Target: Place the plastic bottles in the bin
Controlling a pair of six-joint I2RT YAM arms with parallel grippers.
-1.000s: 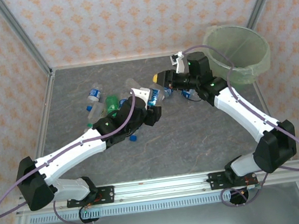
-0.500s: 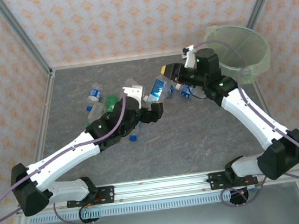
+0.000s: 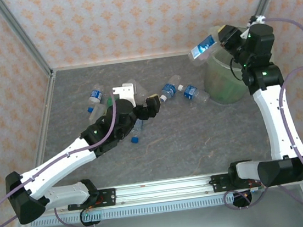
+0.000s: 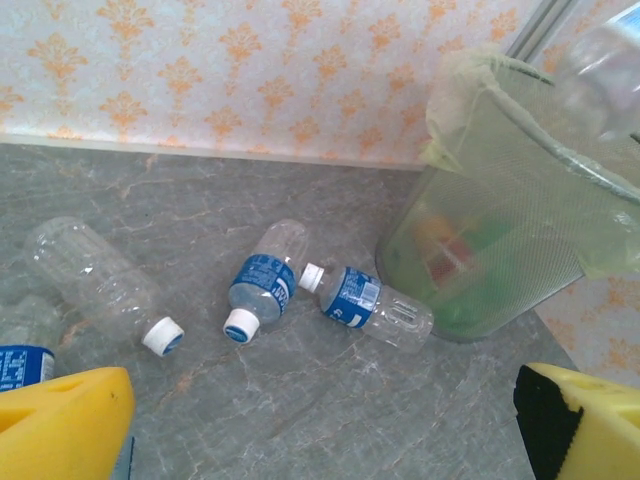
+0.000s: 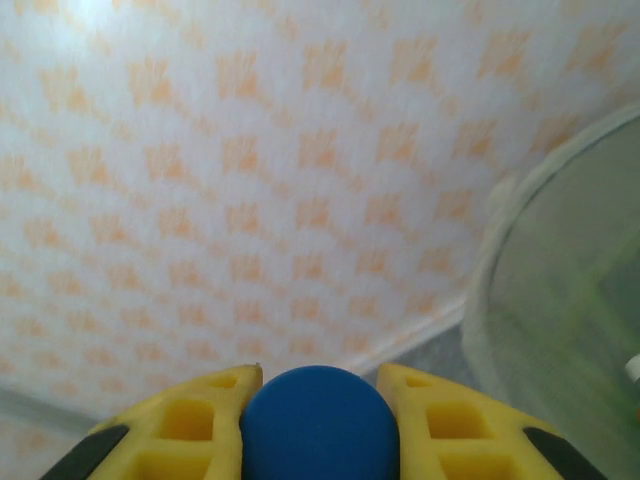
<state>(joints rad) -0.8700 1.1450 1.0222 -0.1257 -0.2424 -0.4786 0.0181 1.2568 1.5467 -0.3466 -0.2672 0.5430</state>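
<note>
Our right tool [image 3: 216, 43] is clamped on a blue-labelled bottle [image 3: 202, 47], held high by the far-left rim of the bin [image 3: 225, 92]. From the wrist, its blue cap [image 5: 318, 420] sits pinched between yellow fingers [image 5: 180, 435], the body hidden behind it.

Our left tool [image 3: 141, 98] hangs spread wide and empty over the worktop [image 3: 199, 141], its pads cut off at the lower corners of the wrist view. Ahead, two labelled bottles [image 4: 262, 285] lie just beside each other near the bin's foot, with a bare bottle [image 4: 95, 275] to their left and another [image 4: 25, 360] cut off at the edge. A green bottle [image 3: 100, 112] lies half hidden by the left arm. Through the bin's wall we see green and red-orange blurs we cannot make out.
</note>
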